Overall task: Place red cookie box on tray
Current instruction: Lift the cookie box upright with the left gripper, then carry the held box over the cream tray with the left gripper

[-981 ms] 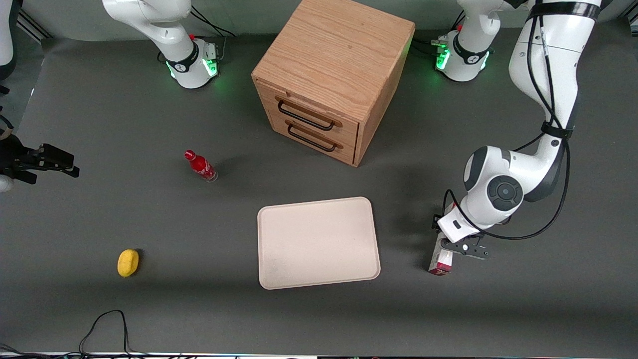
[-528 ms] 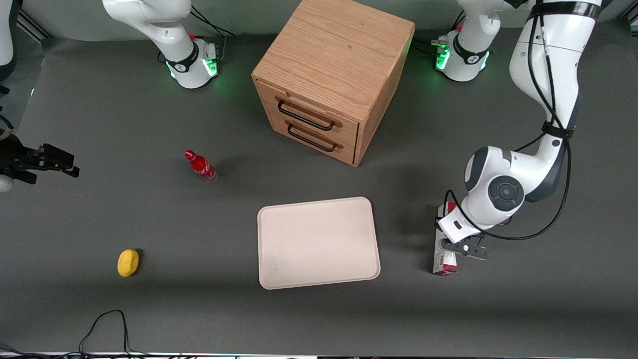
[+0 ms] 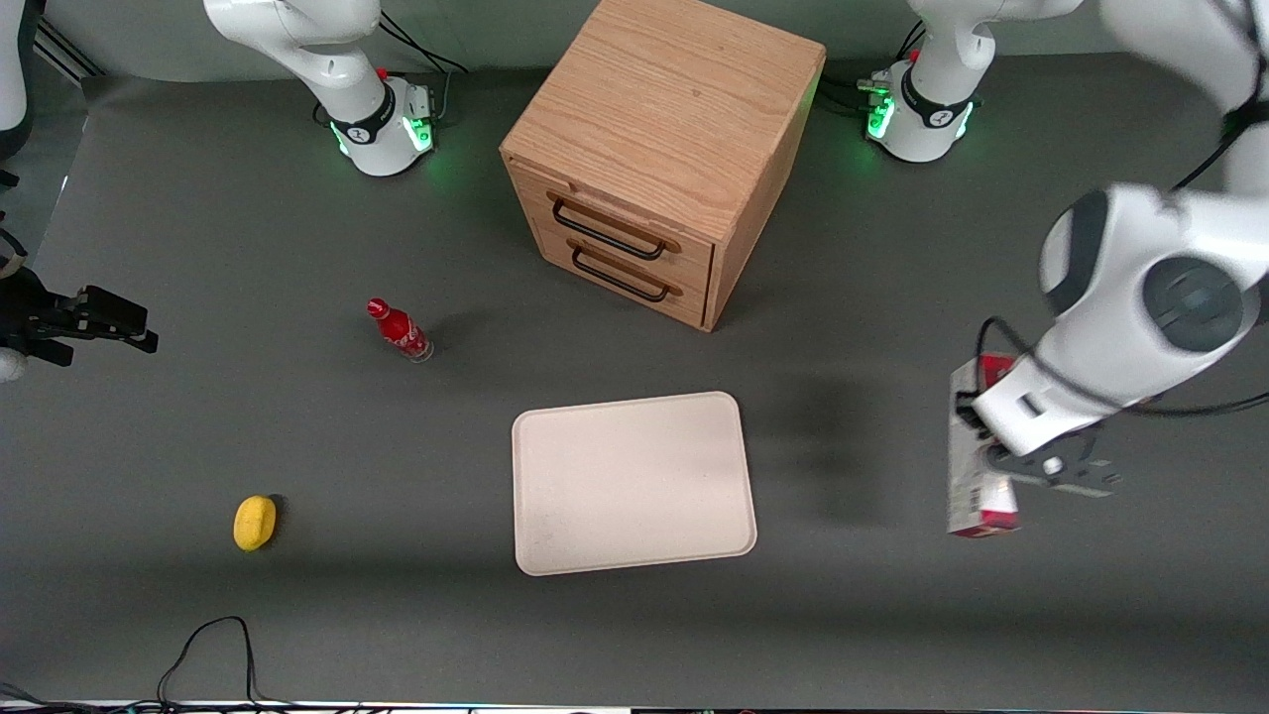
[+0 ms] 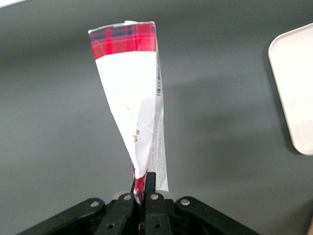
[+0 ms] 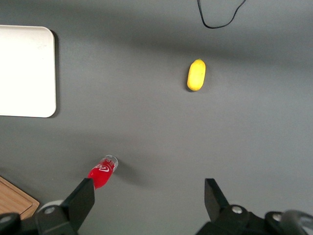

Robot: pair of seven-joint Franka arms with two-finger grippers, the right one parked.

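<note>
The red cookie box [image 3: 972, 466] hangs in the air toward the working arm's end of the table, lifted above the grey surface. My gripper [image 3: 996, 468] is shut on it. In the left wrist view the box [image 4: 131, 93] stretches away from the gripper [image 4: 143, 188], showing its white wedge and a red plaid end, with both fingers pressed against its narrow red end. The cream tray [image 3: 631, 483] lies flat near the table's middle, well apart from the box. Its rounded edge [image 4: 296, 88] also shows in the wrist view.
A wooden drawer cabinet [image 3: 659, 149] stands farther from the front camera than the tray. A small red bottle [image 3: 399, 330] and a yellow object [image 3: 255, 522] sit toward the parked arm's end. A black cable [image 3: 213, 645] loops at the near table edge.
The gripper has risen with the box, lifting it off the table, and shifted away from the tray toward the working arm's end. The tray and the other objects have not moved.
</note>
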